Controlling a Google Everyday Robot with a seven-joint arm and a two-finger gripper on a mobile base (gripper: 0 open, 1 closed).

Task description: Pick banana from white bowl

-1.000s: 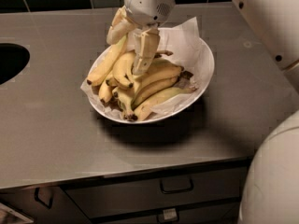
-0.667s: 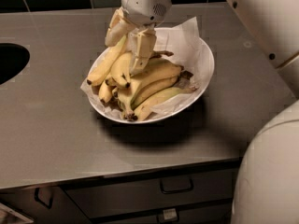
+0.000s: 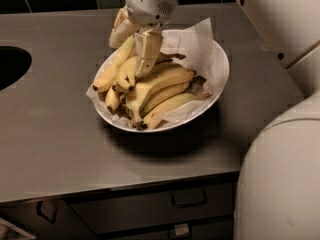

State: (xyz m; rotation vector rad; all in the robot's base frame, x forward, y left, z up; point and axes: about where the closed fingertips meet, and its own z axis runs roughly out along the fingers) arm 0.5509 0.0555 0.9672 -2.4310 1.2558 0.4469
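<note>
The white bowl (image 3: 220, 82), lined with crumpled white paper, stands on the grey counter and holds several bananas. The banana (image 3: 111, 73), long, pale and nearly straight, lies along the bowl's left edge with its dark tip at the lower left. My gripper (image 3: 128, 59) reaches down from above over the bowl's left half. Its two pale fingers (image 3: 148, 49) stand on either side of the banana's upper end and are closing on it. The banana still rests on the pile. Shorter curved bananas (image 3: 160, 86) lie to its right.
The grey counter (image 3: 55, 134) has a dark round sink opening (image 3: 10, 66) at the left edge. Drawers with handles (image 3: 188, 199) sit below the front edge. My white arm (image 3: 280, 19) and body (image 3: 285, 184) fill the right side.
The gripper has shifted slightly left and its fingers have drawn closer together around the banana's upper end. The bowl has not moved.
</note>
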